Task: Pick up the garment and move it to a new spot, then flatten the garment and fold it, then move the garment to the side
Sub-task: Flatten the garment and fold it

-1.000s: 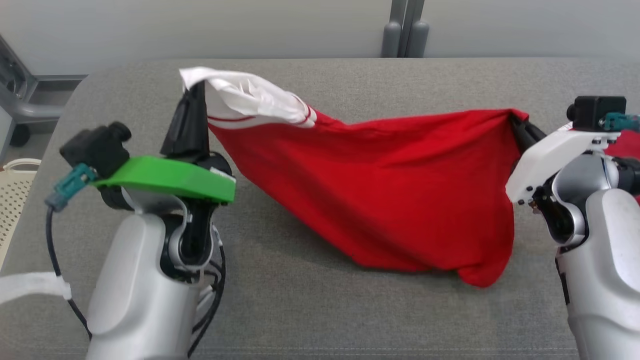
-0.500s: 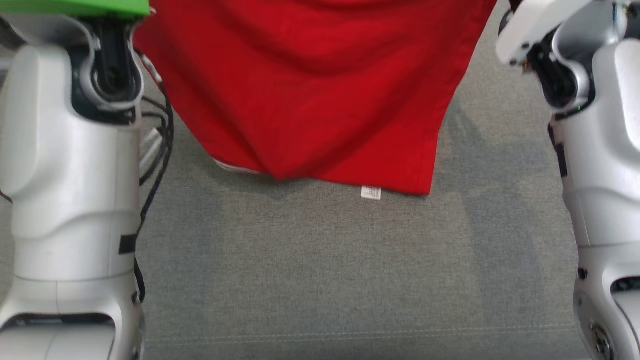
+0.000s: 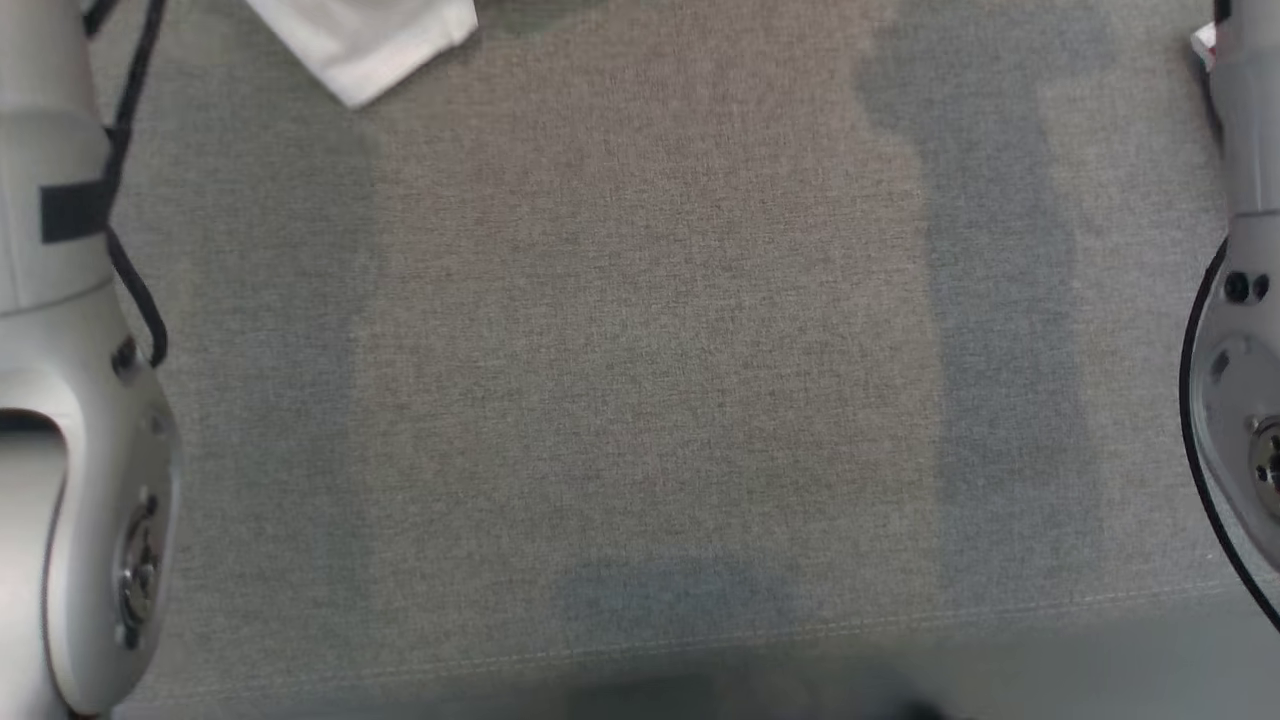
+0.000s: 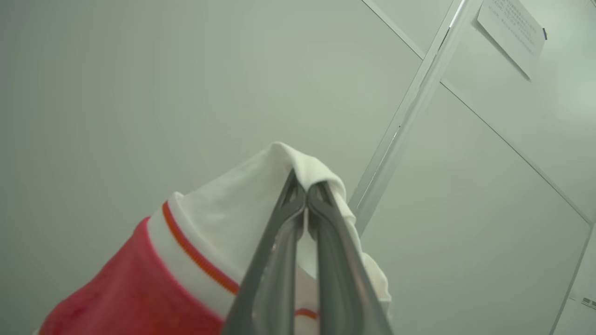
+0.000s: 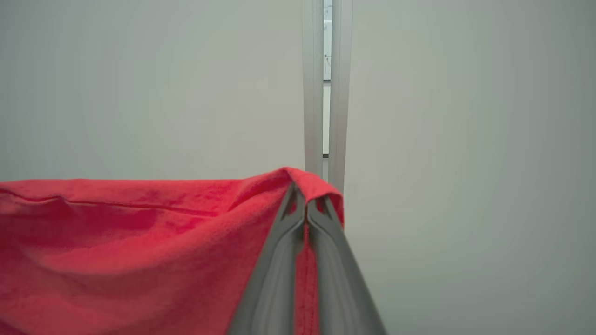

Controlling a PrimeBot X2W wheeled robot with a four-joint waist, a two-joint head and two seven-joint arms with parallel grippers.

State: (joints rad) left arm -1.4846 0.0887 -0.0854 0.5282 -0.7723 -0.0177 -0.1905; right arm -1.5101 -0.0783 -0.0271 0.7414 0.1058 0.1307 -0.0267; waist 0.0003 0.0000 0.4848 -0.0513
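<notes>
The garment is red with a white, red-striped sleeve. In the left wrist view my left gripper (image 4: pixel 306 193) is shut on the white sleeve of the garment (image 4: pixel 223 223), held up before a pale wall. My right gripper (image 5: pixel 306 197) is shut on a red edge of the garment (image 5: pixel 116 242), whose cloth stretches away to the left of that view. A white corner of the garment (image 3: pixel 365 40) hangs into the top left of the head view, above the grey padded table (image 3: pixel 640 350).
My pale left forearm (image 3: pixel 70 350) runs down the left edge of the head view and my right forearm (image 3: pixel 1240 330) down the right edge. A seam marks the table's near edge (image 3: pixel 640 645). A wall post (image 5: pixel 323 93) stands behind the right gripper.
The head camera has tipped down towards the table's near edge. Both arms have lifted the garment higher; the red cloth has left the head view, leaving a white corner at the top.
</notes>
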